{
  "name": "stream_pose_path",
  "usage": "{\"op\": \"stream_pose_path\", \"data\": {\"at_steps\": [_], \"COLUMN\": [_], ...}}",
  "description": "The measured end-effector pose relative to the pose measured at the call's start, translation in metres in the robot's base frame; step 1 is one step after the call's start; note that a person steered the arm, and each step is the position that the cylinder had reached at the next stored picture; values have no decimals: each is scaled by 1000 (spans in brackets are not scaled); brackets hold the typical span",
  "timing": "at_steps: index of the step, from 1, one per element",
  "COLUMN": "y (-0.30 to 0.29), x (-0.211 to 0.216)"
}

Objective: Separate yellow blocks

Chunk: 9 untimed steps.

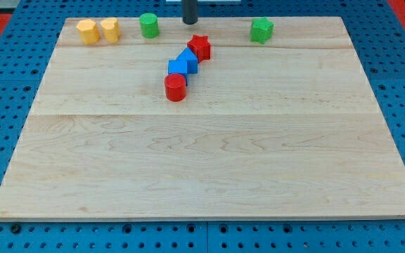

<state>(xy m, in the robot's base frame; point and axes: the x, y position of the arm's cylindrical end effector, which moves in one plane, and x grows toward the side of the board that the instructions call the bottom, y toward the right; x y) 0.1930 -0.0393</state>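
Two yellow blocks sit side by side at the view's top left of the wooden board (202,161): a yellow hexagon-like block (86,31) and a yellow block (110,30) just to its right, nearly touching. My tip (190,22) is at the view's top centre, well to the right of the yellow blocks, with a green cylinder (149,25) between them and it.
A red star block (200,47), two blue blocks (188,60) (178,69) and a red cylinder (176,88) form a diagonal chain just below my tip. A green block (261,30) sits at the top right. The board lies on a blue pegboard.
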Motion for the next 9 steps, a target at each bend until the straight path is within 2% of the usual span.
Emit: {"op": "stream_pose_path", "data": {"at_steps": [2, 4, 5, 6, 7, 8, 9], "y": [-122, -161, -233, -266, -236, -224, -236], "x": [-2, -1, -1, 3, 46, 51, 39]}}
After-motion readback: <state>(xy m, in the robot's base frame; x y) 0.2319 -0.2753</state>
